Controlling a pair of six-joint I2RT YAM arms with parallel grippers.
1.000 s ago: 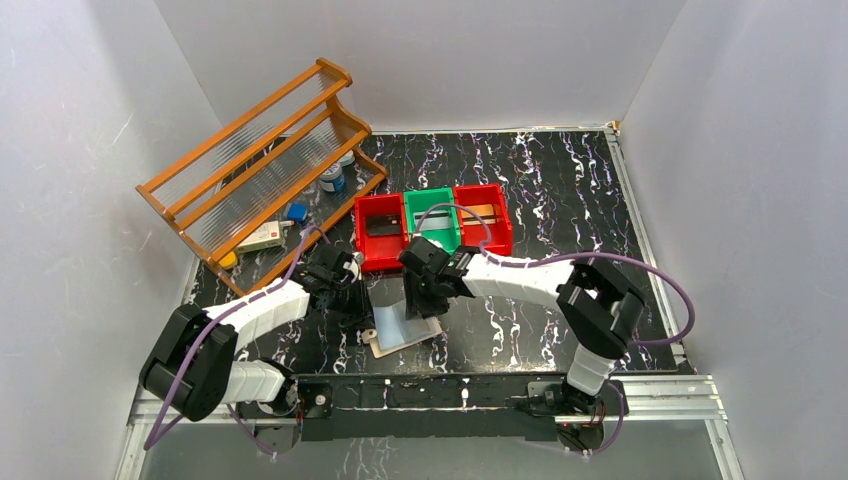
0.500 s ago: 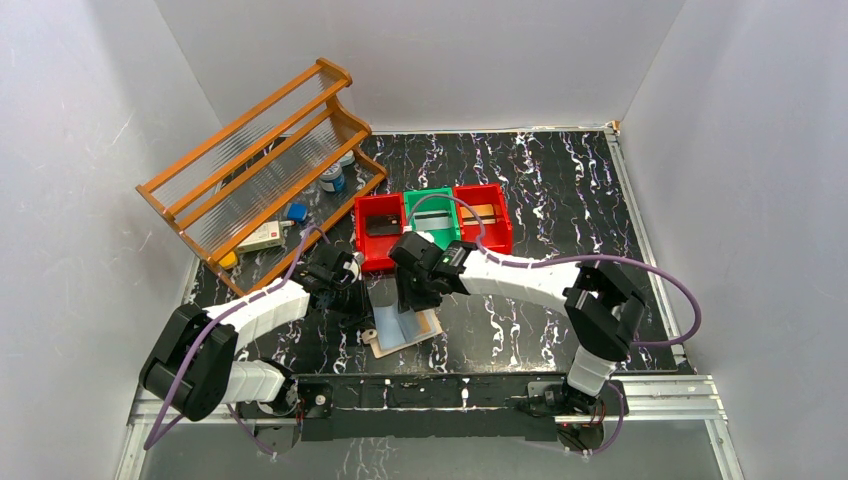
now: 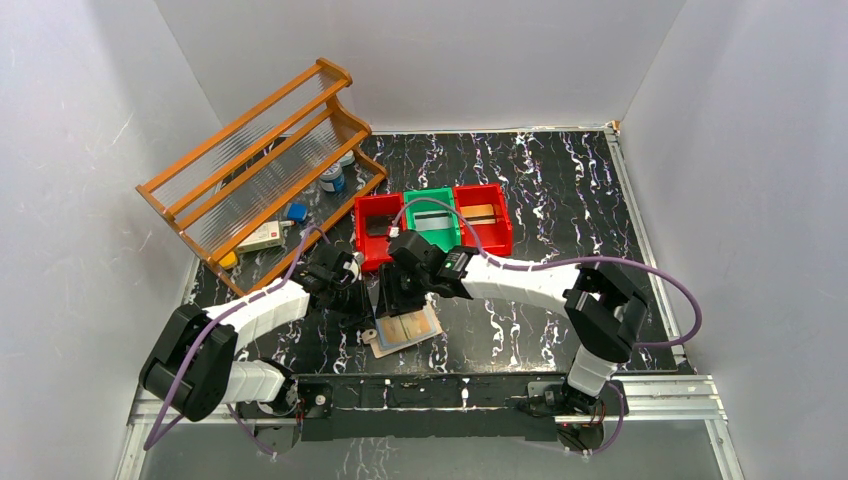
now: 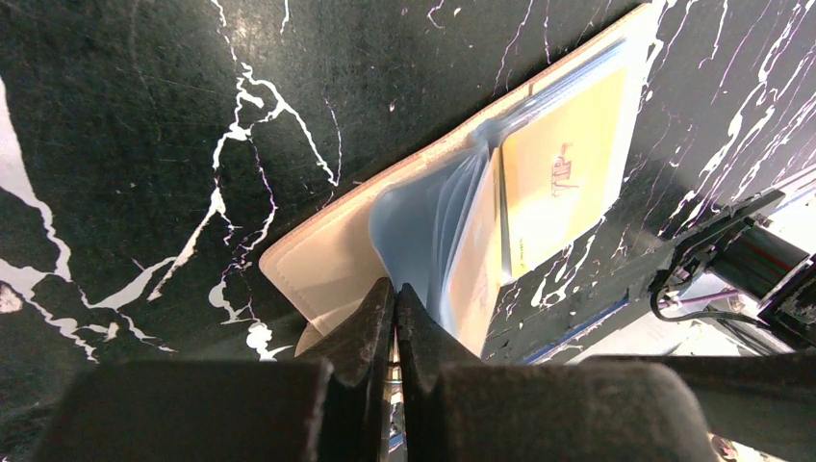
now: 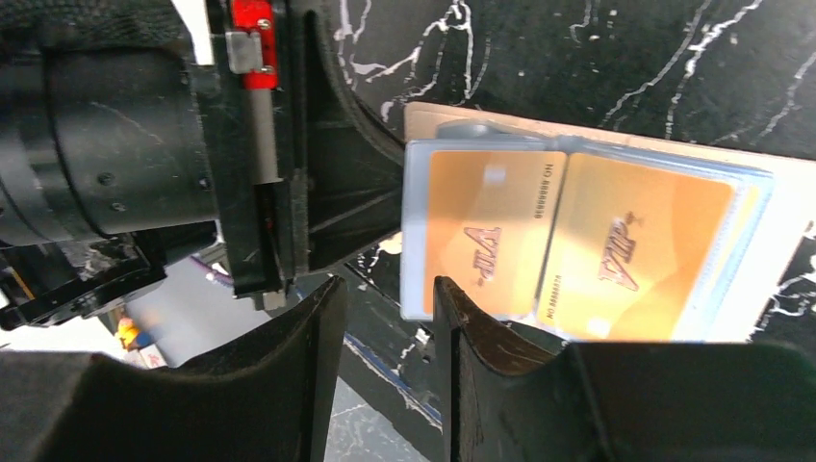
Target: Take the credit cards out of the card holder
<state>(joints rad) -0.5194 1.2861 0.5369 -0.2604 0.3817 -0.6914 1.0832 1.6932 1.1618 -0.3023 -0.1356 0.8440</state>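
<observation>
The tan card holder (image 3: 403, 332) lies open on the table near the front edge, its pale blue sleeves up. Two orange-gold credit cards (image 5: 486, 236) (image 5: 635, 245) sit in its facing sleeves. My left gripper (image 3: 358, 306) is shut on the holder's left tan cover (image 4: 327, 260), its jaws (image 4: 395, 289) pinched flat on it. My right gripper (image 3: 396, 298) is open, low over the holder's left edge; in the right wrist view (image 5: 385, 294) one finger overlaps the sleeve's corner. A dark card (image 3: 380, 226), a silvery grey card (image 3: 432, 218) and an orange card (image 3: 480, 213) lie in the bins.
A row of red (image 3: 362, 240), green (image 3: 418, 196) and red (image 3: 504, 225) bins stands just behind the holder. A wooden rack (image 3: 255, 165) leans at the back left with small items under it. The table's front rail (image 3: 430, 390) runs close below the holder.
My right gripper has moved left across the holder. The blue sleeve page it was on has turned over, and orange-gold cards now show. The left gripper has kept still.
</observation>
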